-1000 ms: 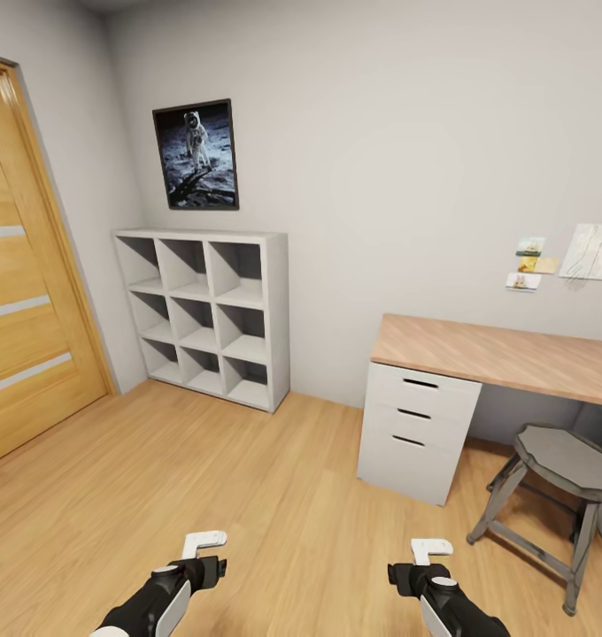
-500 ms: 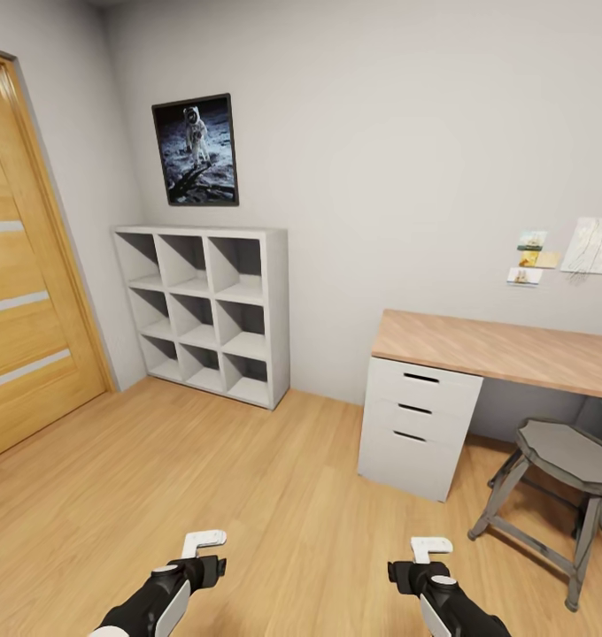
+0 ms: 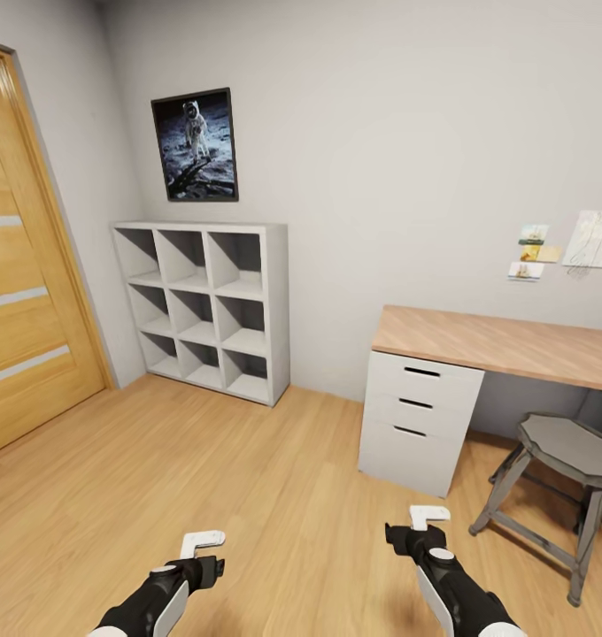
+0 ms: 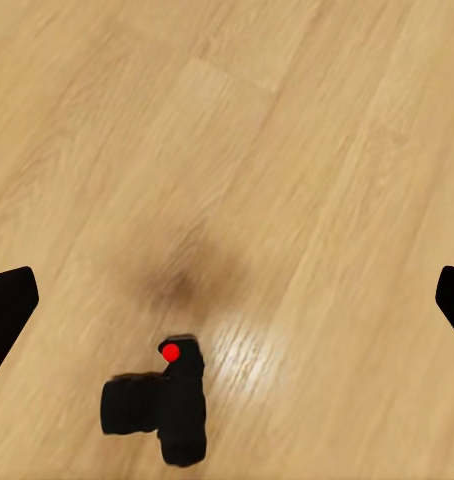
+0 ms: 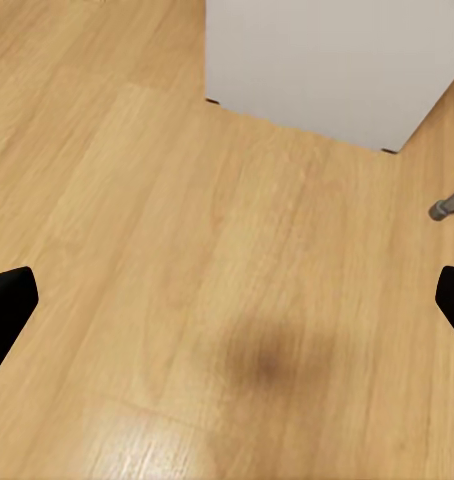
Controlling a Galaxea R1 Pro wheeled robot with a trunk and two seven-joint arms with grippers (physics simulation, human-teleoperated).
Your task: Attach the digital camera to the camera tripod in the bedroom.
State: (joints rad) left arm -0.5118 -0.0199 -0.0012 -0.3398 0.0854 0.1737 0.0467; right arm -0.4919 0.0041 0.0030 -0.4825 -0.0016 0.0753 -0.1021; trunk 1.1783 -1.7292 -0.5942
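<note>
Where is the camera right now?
The camera lies on the bare wood floor in the left wrist view, below the open left gripper, with its red button showing and nothing else touching it.

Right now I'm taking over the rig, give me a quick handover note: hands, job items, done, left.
Left hand: open, holding nothing.
Right hand: open, holding nothing.
Digital camera: lying on the wood floor, seen from the left wrist, not gripped.
Ahead in the head view: a white cube shelf, a desk with drawers and a grey stool.
Done: nothing visible yet; the camera is not picked up.
Left: grasp the camera, find the tripod, attach the camera.
</note>
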